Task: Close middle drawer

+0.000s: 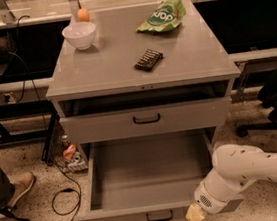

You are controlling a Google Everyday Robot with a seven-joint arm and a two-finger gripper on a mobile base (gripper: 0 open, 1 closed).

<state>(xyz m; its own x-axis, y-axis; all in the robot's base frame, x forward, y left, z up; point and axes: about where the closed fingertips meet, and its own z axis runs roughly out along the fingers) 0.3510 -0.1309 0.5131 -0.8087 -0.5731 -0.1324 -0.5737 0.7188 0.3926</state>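
The grey cabinet (140, 67) has its top drawer (100, 127) slightly out, with a dark loop handle. Below it the middle drawer (116, 217) is pulled far out and its inside is empty. Its small dark handle (159, 216) sits at the centre of the front panel, near the bottom of the view. My white arm (247, 172) comes in from the right. My gripper (194, 215), with a yellowish tip, is at the middle drawer's front panel, just right of the handle. The lowest drawer is hidden under the open one.
On the cabinet top are a white bowl (79, 35), an orange fruit (83, 14), a green chip bag (163, 17) and a dark bar (148, 59). A person's foot (15, 193) and a cable (64, 202) are on the floor at left. A chair base (275, 116) stands at right.
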